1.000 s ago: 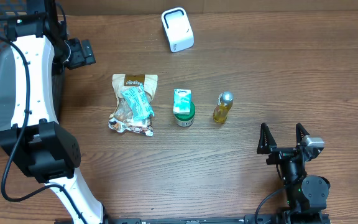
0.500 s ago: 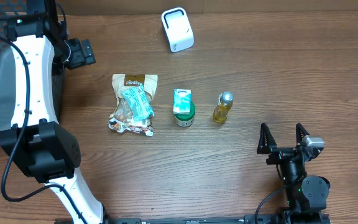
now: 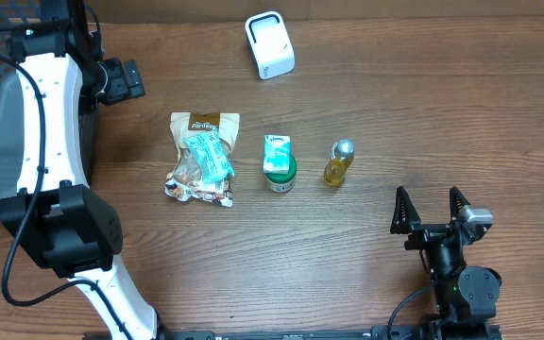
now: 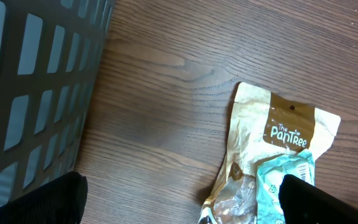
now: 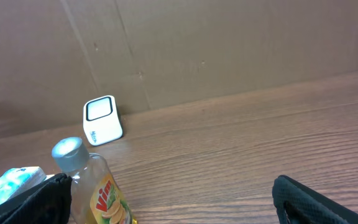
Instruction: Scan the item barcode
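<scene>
Right pincer [image 3: 428,210] spread, empty, near tabletop [image 3: 366,104] front edge, right side. Left pincer [image 4: 182,202] spread, empty, near left edge by basket [image 4: 67,93]. Snack bag [image 3: 202,159], green jar [image 3: 279,168], yellow bottle [image 3: 338,163] in a row mid-tabletop; white scanner [image 3: 269,44] at back edge.

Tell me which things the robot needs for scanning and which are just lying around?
For the job:
- white scanner
- things it might scan (I can't tell which one): snack bag, teal packet lying on it, green-lidded jar, small teal box, yellow bottle

Just lying about:
- grey basket
- cardboard wall
</scene>
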